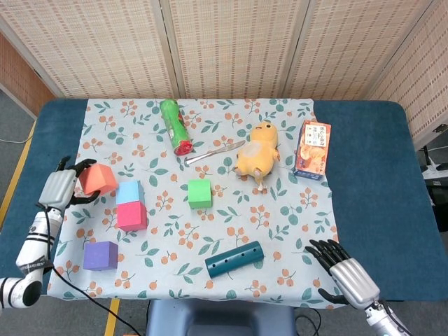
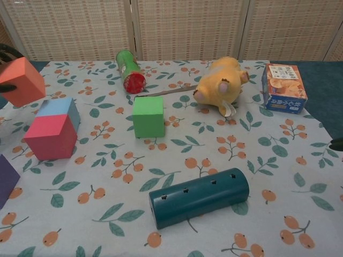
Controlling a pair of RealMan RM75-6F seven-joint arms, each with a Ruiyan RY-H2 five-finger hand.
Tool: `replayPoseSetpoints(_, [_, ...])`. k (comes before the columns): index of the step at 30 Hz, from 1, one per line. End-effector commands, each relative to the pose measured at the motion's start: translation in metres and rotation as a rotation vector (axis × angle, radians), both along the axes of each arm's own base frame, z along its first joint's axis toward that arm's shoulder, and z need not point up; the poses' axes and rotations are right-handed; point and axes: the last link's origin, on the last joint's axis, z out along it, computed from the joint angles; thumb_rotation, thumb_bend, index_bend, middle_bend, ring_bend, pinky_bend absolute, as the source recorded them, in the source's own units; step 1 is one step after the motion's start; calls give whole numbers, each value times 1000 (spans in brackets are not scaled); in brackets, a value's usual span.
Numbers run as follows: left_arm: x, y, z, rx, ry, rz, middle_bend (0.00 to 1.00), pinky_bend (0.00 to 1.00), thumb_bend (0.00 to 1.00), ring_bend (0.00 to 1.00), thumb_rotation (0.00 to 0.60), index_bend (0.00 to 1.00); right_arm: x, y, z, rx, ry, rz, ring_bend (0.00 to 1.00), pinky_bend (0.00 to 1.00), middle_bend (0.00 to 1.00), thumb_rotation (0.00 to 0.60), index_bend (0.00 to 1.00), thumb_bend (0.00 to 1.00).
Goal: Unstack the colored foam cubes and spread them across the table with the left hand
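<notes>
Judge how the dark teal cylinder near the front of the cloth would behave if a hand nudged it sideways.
The teal cylinder lies on its side on the cloth, so a push across its length would probably set it rolling. It looks rigid, with small holes along its top, so it should hold its shape. With open cloth in front and behind, little seems likely to stop a roll.

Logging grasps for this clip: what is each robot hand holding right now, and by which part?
The left robot hand grips the orange foam cube by its sides, off the table. The right robot hand holds nothing.
</notes>
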Motion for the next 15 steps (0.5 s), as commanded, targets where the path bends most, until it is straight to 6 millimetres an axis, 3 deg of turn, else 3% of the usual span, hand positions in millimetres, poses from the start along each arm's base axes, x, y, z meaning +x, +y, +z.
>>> replayPoseSetpoints(1, [32, 61, -28, -42, -30, -39, 399, 0, 354, 354, 600, 209, 1, 1, 0, -14, 12, 9, 0, 0, 0, 600, 0, 170])
replayPoseSetpoints(6, [40, 96, -56, -72, 45, -49, 396, 0, 360, 346, 600, 208, 2, 4, -1, -20, 18, 13, 0, 0, 0, 600, 0, 170])
replayPoseSetpoints(11, [44, 118, -67, -82, 56, -4, 382, 0, 359, 307, 600, 197, 1, 3, -1, -18, 19, 2, 0, 0, 0, 600, 0, 170])
replayPoseSetpoints(12, [44, 121, -69, -84, 66, 2, 361, 0, 359, 276, 600, 176, 1, 3, -2, -18, 22, 4, 0, 0, 0, 600, 0, 170])
replayPoseSetpoints(15, [43, 125, -75, -94, 60, 25, 165, 0, 359, 100, 600, 26, 1, 2, -3, -14, 27, 2, 0, 0, 0, 600, 0, 170])
